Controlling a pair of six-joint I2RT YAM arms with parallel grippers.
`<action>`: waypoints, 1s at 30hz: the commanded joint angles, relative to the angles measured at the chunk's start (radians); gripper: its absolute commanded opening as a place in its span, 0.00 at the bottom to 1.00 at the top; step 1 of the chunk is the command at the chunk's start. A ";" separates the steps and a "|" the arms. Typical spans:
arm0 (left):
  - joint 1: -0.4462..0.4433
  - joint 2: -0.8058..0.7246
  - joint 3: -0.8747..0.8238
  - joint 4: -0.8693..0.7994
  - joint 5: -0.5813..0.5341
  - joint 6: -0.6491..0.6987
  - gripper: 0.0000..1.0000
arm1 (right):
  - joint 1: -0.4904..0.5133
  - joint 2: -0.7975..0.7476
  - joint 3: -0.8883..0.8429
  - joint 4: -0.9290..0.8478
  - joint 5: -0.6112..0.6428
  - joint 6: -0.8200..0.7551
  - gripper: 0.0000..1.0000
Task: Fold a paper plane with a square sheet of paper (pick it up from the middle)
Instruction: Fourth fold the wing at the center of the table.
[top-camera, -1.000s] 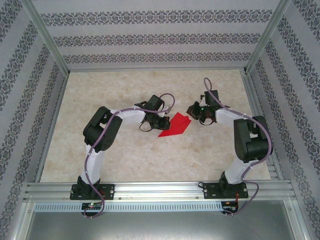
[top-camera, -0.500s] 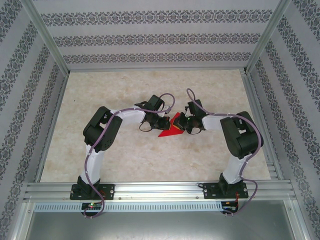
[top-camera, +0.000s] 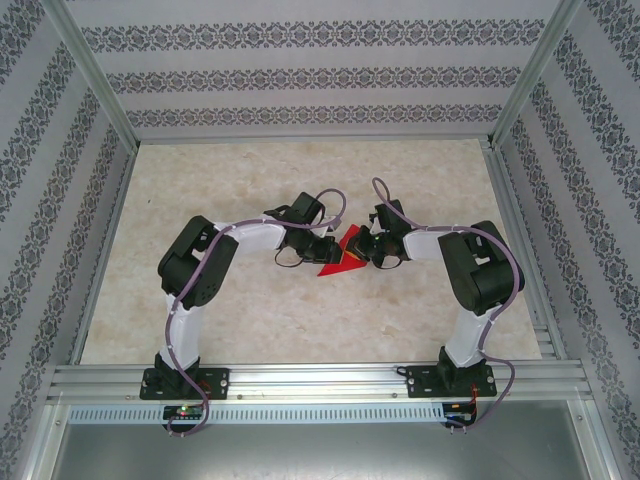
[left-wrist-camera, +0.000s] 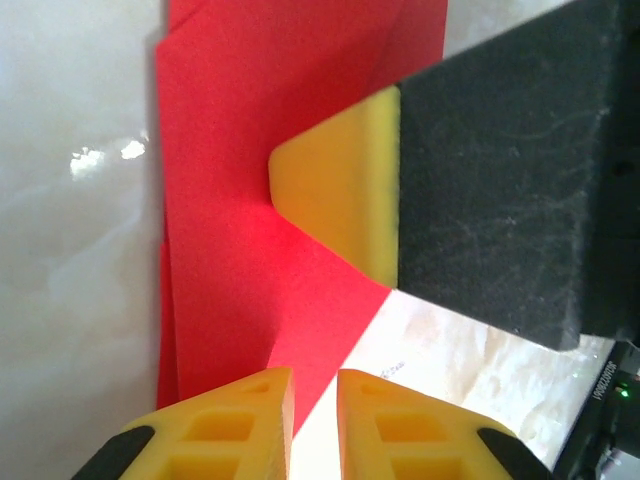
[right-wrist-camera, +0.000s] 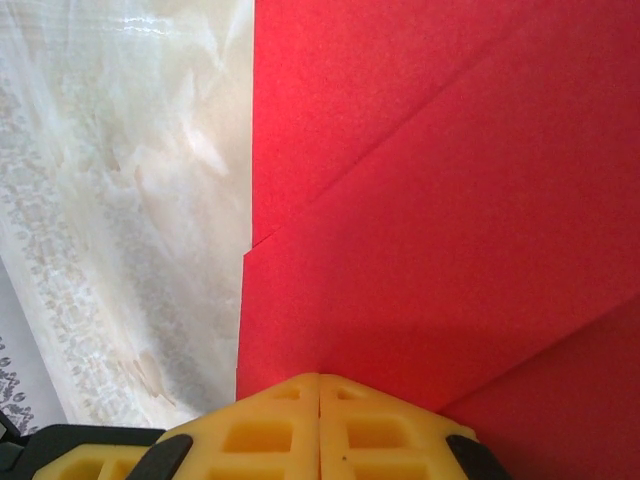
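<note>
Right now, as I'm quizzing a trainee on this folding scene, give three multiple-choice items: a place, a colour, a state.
1. Where does the folded red paper lie?
A. between the left gripper and right gripper
B. back-left corner
C. near edge
2. What colour are the fingertips?
A. blue
B. yellow
C. green
3. How is the right gripper?
A. wide open
B. shut
C. holding a cup
A: the top view shows it between them. B: yellow in both wrist views. B: its tips meet on the paper.
</note>
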 joint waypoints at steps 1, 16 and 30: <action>-0.010 -0.023 -0.022 0.004 0.037 -0.019 0.20 | -0.011 0.044 -0.007 -0.058 0.049 -0.026 0.07; -0.008 -0.022 -0.026 -0.095 -0.082 0.033 0.17 | -0.017 0.069 0.002 -0.091 0.058 -0.044 0.07; -0.007 -0.087 -0.056 -0.060 -0.010 0.027 0.17 | -0.020 0.074 0.001 -0.102 0.059 -0.054 0.07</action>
